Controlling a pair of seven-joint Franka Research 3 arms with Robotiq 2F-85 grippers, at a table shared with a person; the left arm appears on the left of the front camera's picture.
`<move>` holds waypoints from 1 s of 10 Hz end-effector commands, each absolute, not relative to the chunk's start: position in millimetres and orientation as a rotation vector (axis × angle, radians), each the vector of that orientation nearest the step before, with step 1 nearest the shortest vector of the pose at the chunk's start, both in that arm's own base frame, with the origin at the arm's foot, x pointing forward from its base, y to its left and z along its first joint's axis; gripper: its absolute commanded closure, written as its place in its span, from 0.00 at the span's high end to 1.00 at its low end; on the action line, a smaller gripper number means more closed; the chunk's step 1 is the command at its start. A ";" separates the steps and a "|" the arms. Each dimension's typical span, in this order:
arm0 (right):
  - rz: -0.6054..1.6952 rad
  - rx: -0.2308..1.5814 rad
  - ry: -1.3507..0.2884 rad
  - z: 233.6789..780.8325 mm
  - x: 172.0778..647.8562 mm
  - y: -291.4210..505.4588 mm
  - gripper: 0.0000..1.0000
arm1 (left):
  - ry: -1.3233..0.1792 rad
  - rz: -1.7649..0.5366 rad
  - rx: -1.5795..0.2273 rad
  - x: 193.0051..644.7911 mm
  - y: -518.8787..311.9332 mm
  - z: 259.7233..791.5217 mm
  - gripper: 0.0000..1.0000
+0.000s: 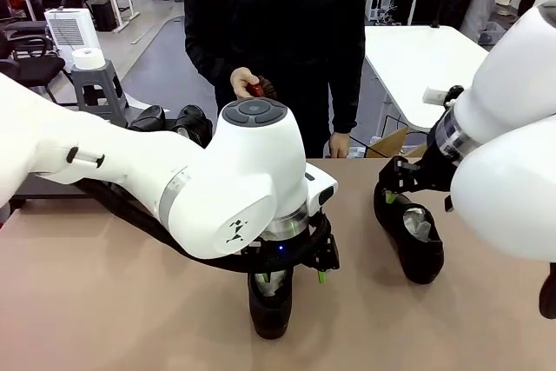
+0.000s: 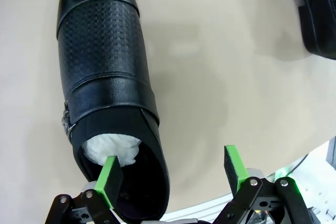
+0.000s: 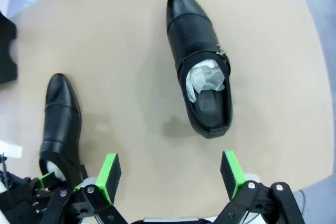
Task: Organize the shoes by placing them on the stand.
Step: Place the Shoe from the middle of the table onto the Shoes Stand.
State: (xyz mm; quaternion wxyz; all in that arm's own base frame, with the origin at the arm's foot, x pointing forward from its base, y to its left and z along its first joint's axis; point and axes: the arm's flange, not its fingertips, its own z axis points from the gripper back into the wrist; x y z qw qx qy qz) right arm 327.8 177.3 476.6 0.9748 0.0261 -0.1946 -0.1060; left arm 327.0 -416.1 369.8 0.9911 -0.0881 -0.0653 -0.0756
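A glossy black shoe [image 1: 271,306] [image 2: 102,77] stuffed with white paper lies at the table's near middle. My left gripper [image 1: 293,277] [image 2: 172,174] is open just above its heel; one green pad hangs over the shoe's opening, the other outside its side wall. A second shoe [image 1: 413,245] [image 3: 202,87] lies to the right, with my right gripper [image 1: 404,202] [image 3: 170,174] open above and just behind its heel, holding nothing. Two more shoes [image 1: 174,119] sit at the far left behind my left arm, on a black stand [image 1: 30,187] that the arm mostly hides.
A person stands at the far side holding a small red-brown object [image 1: 254,89] in one hand; the other hand [image 1: 339,145] rests at the table's edge. A white table [image 1: 426,67] stands behind on the right, a grey stool [image 1: 91,80] on the left.
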 end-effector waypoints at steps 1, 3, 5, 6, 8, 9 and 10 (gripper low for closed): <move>-0.182 0.062 -0.392 471.5 328.9 185.6 1.00 | -0.209 -0.124 -0.148 330.9 -426.7 360.3 1.00; -0.182 0.062 -0.392 471.5 328.9 185.6 1.00 | -0.221 -0.097 -0.115 335.1 -430.8 352.6 0.91; -0.182 0.062 -0.392 471.5 328.9 185.6 1.00 | -0.205 -0.098 -0.083 335.1 -434.1 345.0 0.55; -0.182 0.062 -0.392 471.5 328.9 185.6 1.00 | -0.204 -0.104 -0.074 335.0 -435.3 344.7 0.37; -0.182 0.062 -0.392 471.5 328.9 185.6 1.00 | -0.202 -0.107 -0.059 334.4 -436.1 345.4 0.00; -0.182 0.062 -0.392 471.5 328.9 185.6 1.00 | -0.201 -0.106 -0.053 334.0 -435.8 345.8 0.00; -0.182 0.062 -0.392 471.5 328.9 185.6 1.00 | -0.203 -0.104 -0.045 334.0 -435.5 346.0 0.00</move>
